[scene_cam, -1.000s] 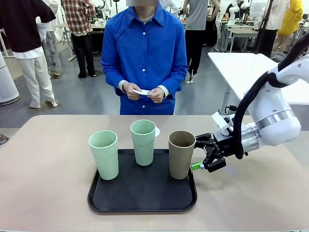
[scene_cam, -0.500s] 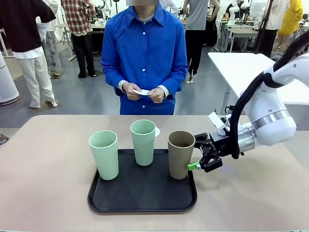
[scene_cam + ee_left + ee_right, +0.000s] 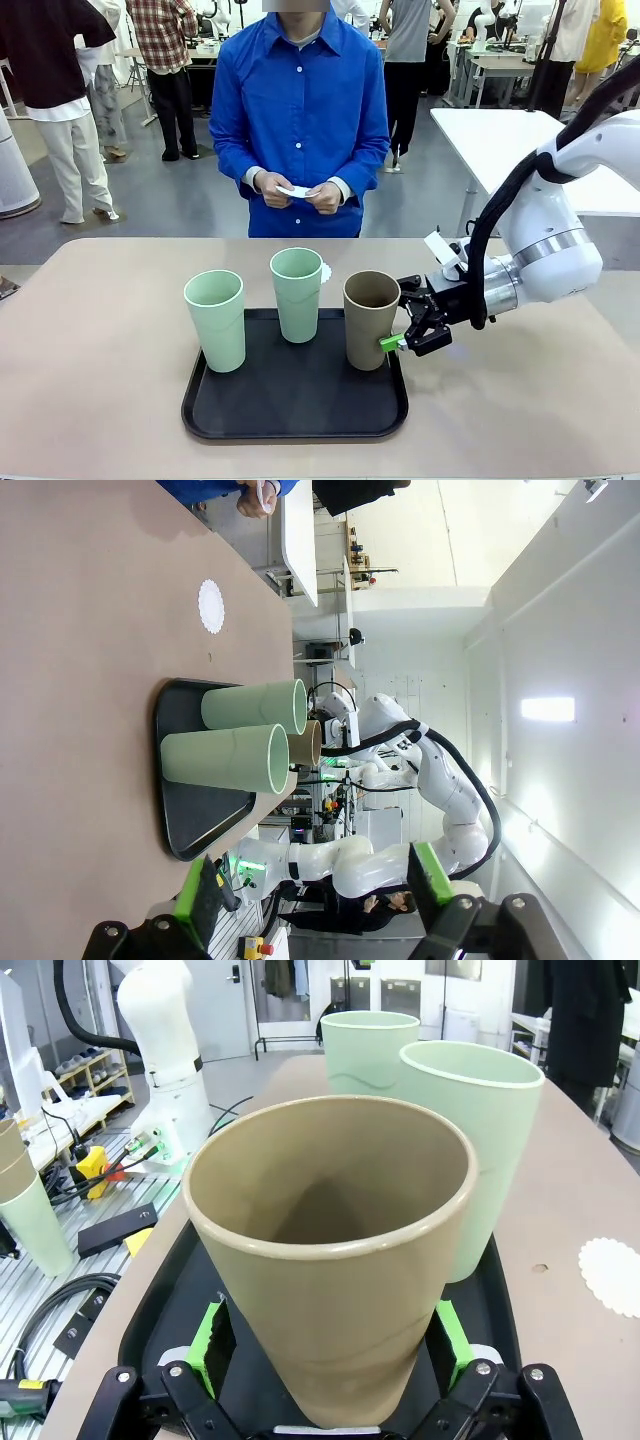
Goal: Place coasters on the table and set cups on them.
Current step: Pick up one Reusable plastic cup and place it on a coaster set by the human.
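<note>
Three cups stand upright on a black tray (image 3: 300, 405): two mint green cups (image 3: 216, 320) (image 3: 297, 293) and a brown cup (image 3: 368, 320) at the right. My right gripper (image 3: 400, 318) is open, with one green pad on each side of the brown cup (image 3: 335, 1260), low on its wall. One white coaster (image 3: 323, 272) lies on the table (image 3: 100, 330) behind the middle cup, also visible as the coaster (image 3: 615, 1275). The person's hands (image 3: 298, 190) hold another white coaster. My left gripper (image 3: 315, 900) hangs open and empty, far from the tray (image 3: 195, 820).
A person in a blue shirt (image 3: 300, 110) stands at the far edge. A white table (image 3: 500, 140) sits at the back right, with people walking behind. Bare tabletop lies left and right of the tray.
My right gripper has slid left along the table, and its open fingers now stand on both sides of the brown cup. The brown cup has moved slightly left; the green cups and the person's hands have stayed put.
</note>
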Controlling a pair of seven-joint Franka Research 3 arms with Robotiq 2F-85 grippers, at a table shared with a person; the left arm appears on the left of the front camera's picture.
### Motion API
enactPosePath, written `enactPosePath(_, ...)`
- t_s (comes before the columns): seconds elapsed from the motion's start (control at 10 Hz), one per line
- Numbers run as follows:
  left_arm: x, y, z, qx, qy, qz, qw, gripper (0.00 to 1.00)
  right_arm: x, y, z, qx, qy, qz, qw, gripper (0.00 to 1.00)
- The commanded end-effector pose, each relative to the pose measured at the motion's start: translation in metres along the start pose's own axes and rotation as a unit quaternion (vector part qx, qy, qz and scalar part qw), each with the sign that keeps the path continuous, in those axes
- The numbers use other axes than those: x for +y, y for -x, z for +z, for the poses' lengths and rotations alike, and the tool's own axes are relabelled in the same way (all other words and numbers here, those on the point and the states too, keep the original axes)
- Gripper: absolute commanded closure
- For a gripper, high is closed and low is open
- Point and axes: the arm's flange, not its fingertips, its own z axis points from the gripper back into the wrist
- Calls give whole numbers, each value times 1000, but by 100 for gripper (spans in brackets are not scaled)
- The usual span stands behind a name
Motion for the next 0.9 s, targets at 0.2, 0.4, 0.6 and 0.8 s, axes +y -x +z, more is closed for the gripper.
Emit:
enactPosePath(0.2,0,0,2,-4,8,-8,1000,0,-9,5,-14,-17,7,6,1000,0)
enactPosePath(0.4,0,0,2,-4,8,-8,1000,0,-13,8,-17,-24,4,1,1000,0)
enactPosePath(0.6,0,0,2,-4,8,-8,1000,0,-15,8,-20,-32,3,3,999,0)
enactPosePath(0.8,0,0,2,-4,8,-8,1000,0,-17,8,-25,-37,-3,-1,999,0)
